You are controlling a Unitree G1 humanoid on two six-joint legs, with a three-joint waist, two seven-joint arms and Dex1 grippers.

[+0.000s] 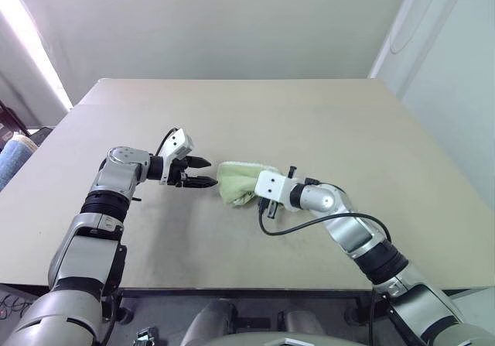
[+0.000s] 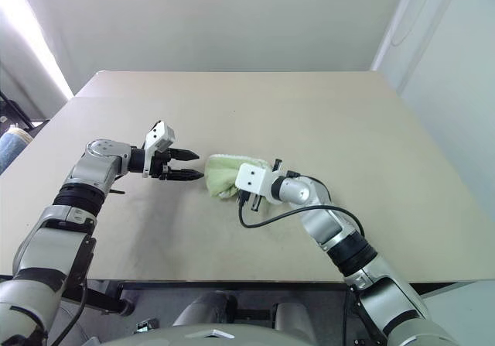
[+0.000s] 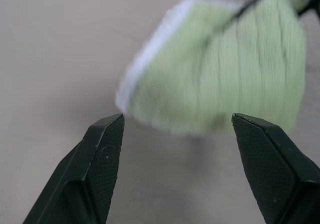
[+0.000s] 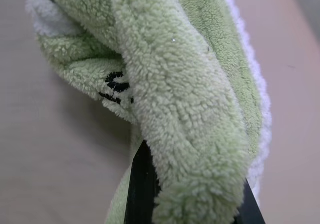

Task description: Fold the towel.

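Presently, head views: one towel (image 1: 236, 182), light green terry, bunched at mid-surface (image 1: 309, 121) between both arms; right gripper (image 1: 255, 195) with jaws clamped on its near edge, left gripper (image 1: 203, 172) just beside its other end, jaws apart. Left wrist view: towel ahead of the spread fingers (image 3: 102, 154), white edging along its left and far sides, not touching. Right wrist view: thick pile draped over the closed jaws, dark scribble (image 4: 115, 86) visible. Handling, judged: light, soft, limp; best taken at the stitched edging or a corner.
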